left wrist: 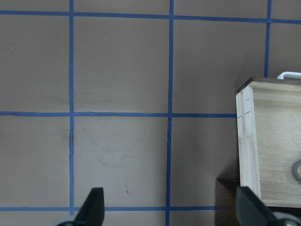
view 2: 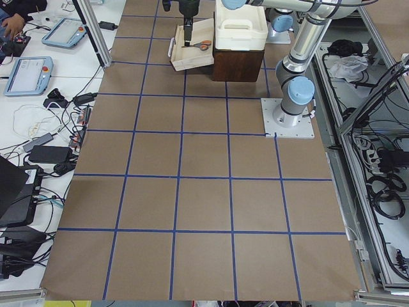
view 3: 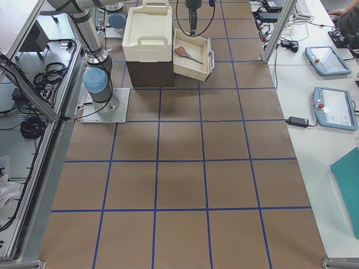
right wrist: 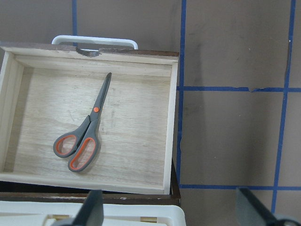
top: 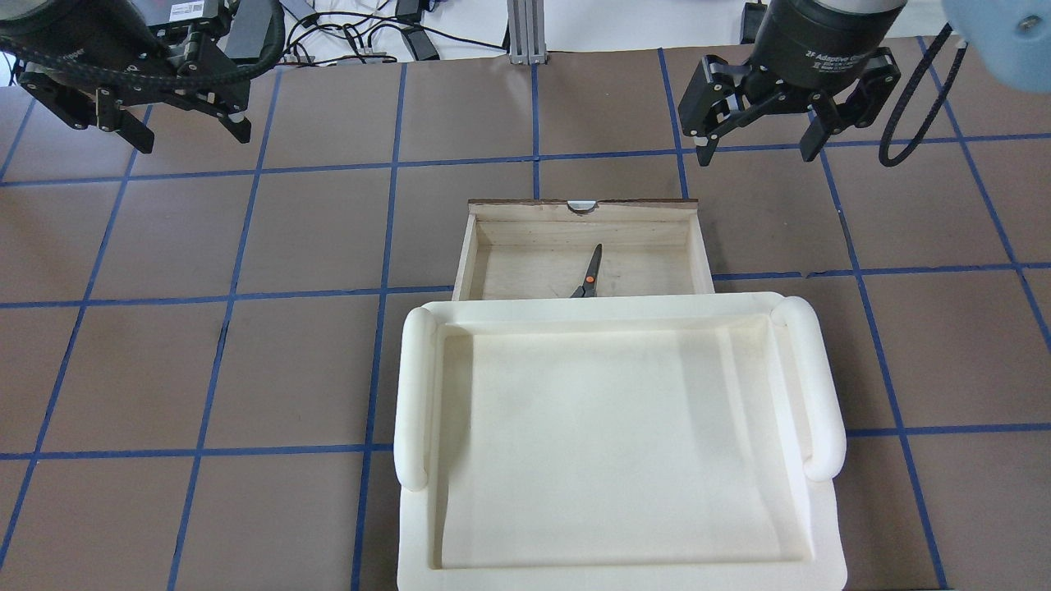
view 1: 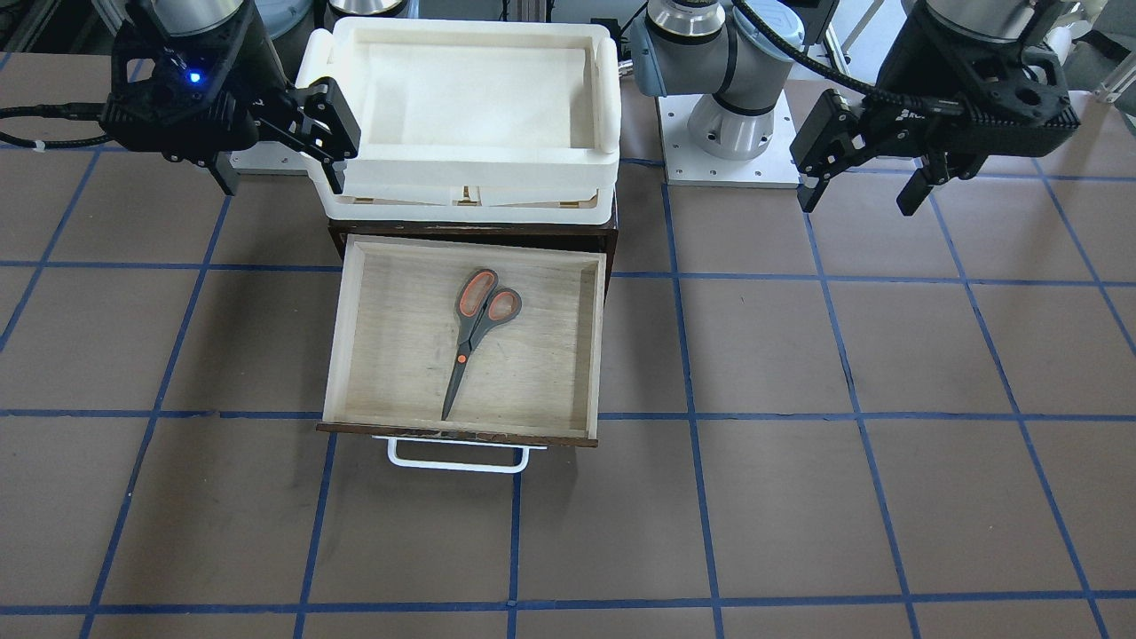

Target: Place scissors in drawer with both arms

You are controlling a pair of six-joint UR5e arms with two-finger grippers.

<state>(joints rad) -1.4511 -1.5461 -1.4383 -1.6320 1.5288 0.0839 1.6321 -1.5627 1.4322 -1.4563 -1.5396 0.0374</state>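
Observation:
The scissors point(view 1: 475, 337) lie flat inside the open drawer point(view 1: 342, 337), handles toward the cabinet and blades toward the drawer front. They also show in the right wrist view point(right wrist: 87, 134) and partly in the overhead view point(top: 589, 275). My right gripper point(view 1: 282, 182) is open and empty, hovering beside the white bin, and it looks down on the drawer point(right wrist: 171, 122). My left gripper point(view 1: 859, 200) is open and empty over bare table, well to the drawer's other side. The left wrist view shows mostly bare table, with part of the drawer at the right edge.
A white tray-like bin point(view 1: 603, 106) sits on the dark brown cabinet point(view 1: 612, 240) behind the drawer. The drawer's white bar handle point(view 1: 457, 461) sticks out at the front. The left arm's base point(view 1: 732, 133) stands beside the bin. Brown table with a blue tape grid lies all around.

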